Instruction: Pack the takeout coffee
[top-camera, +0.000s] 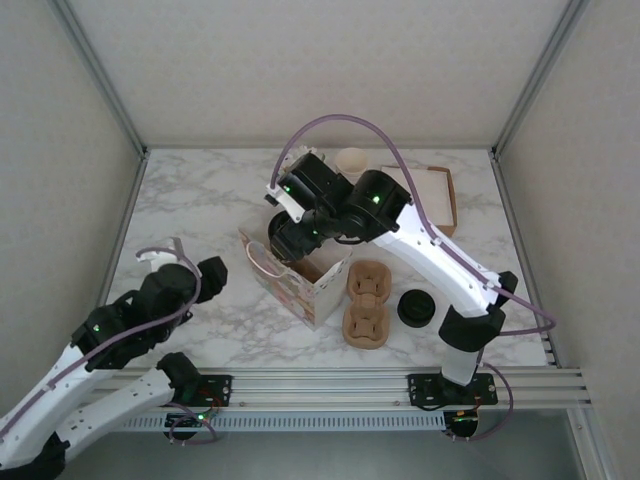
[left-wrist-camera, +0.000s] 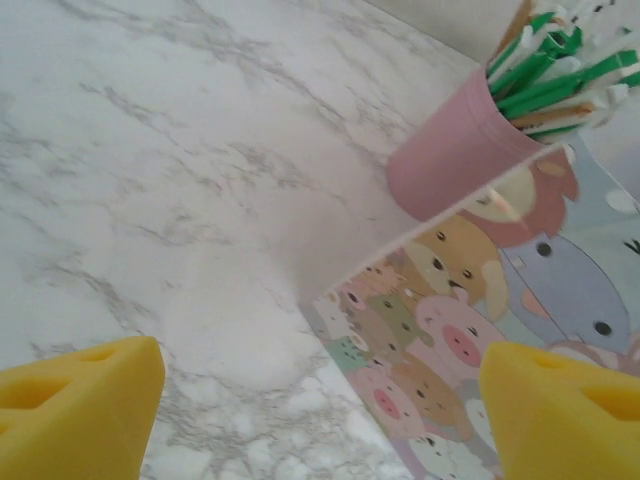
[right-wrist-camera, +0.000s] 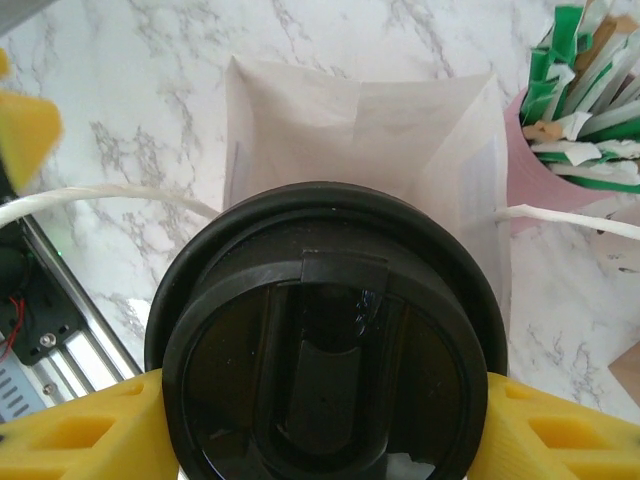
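Observation:
The takeout coffee (right-wrist-camera: 325, 350) shows its round black lid from above in the right wrist view. My right gripper (right-wrist-camera: 320, 435) is shut on it, a yellow finger (right-wrist-camera: 75, 430) pressing each side. Its cream cup body is hidden under the lid. It hangs over the open mouth of a white paper bag (right-wrist-camera: 350, 130) with rope handles. From above, the right gripper (top-camera: 288, 235) sits over that cartoon-printed bag (top-camera: 300, 285) at mid-table. My left gripper (left-wrist-camera: 320, 420) is open over bare marble, just left of the bag's printed side (left-wrist-camera: 470, 320). It stands at the table's left (top-camera: 165, 258).
A pink cup (left-wrist-camera: 450, 160) of green-wrapped sticks stands just behind the bag. A brown cardboard cup carrier (top-camera: 365, 300) lies right of the bag, with a black lid (top-camera: 417, 307) beside it. A lidless cream cup (top-camera: 350, 160) and a shallow box (top-camera: 435, 195) sit at the back.

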